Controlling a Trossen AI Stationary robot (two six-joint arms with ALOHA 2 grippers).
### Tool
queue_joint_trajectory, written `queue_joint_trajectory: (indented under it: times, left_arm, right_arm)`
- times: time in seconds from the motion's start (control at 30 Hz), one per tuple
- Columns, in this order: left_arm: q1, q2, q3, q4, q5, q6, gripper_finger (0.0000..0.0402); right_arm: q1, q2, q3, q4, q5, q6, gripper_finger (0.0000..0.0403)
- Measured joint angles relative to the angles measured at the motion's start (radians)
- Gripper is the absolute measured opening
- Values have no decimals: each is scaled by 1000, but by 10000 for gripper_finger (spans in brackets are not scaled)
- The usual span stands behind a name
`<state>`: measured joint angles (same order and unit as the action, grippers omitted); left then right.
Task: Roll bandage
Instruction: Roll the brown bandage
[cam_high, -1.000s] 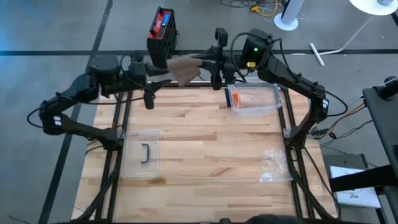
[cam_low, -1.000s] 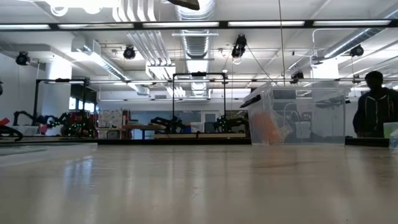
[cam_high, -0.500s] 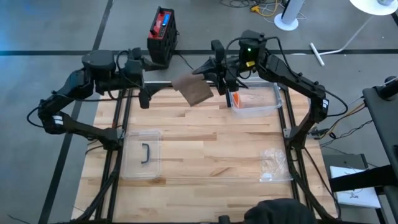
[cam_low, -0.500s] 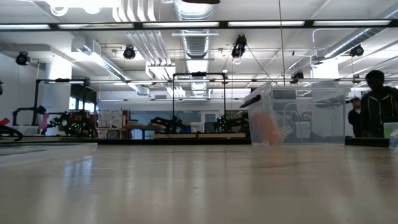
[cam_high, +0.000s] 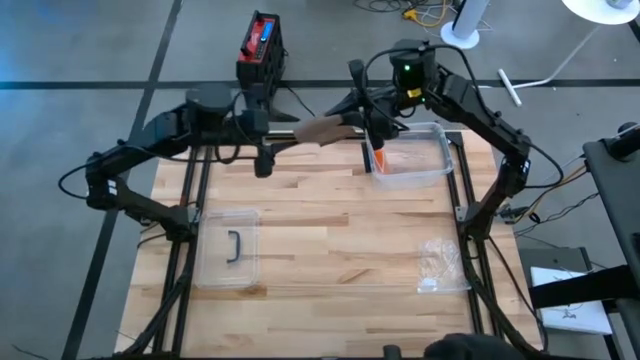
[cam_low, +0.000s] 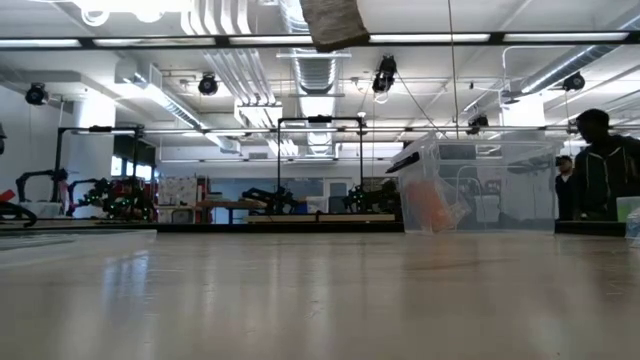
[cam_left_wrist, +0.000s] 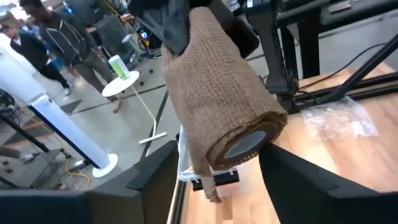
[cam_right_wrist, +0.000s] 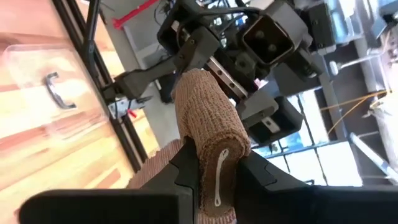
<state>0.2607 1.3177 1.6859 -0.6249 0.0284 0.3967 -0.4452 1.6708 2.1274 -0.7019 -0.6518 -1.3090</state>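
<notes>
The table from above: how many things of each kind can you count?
Brown bandage roll: 1
Clear plastic bin: 1
Clear lid with dark handle: 1
Crumpled clear plastic bag: 1
Robot grippers, left gripper and right gripper: 2
Total: 6

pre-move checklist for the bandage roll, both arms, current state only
1. Right gripper shut on the bandage roll: ok.
2. Left gripper astride the roll's far end, fingers apart from it: ok for regrasp, not gripping.
3. Roll held in the air between the arms, off the table: ok.
4. Loose tail hanging from the roll: not ok, not fully wound.
5. Clear bin beneath the right arm, out of contact: ok.
6. Lid and plastic bag lying away from the arms: ok.
</notes>
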Motion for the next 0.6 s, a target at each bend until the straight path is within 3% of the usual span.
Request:
queue_joint_trajectory:
  times: [0.33,0.6]
  left_arm:
    - [17,24,-19,18,1,11,167]
    - [75,16,-67,4,108,-80,165]
  right_arm:
    - [-1,-1,48,-149,97,-12,50]
    - [0,1,85,-325,191,-170,50]
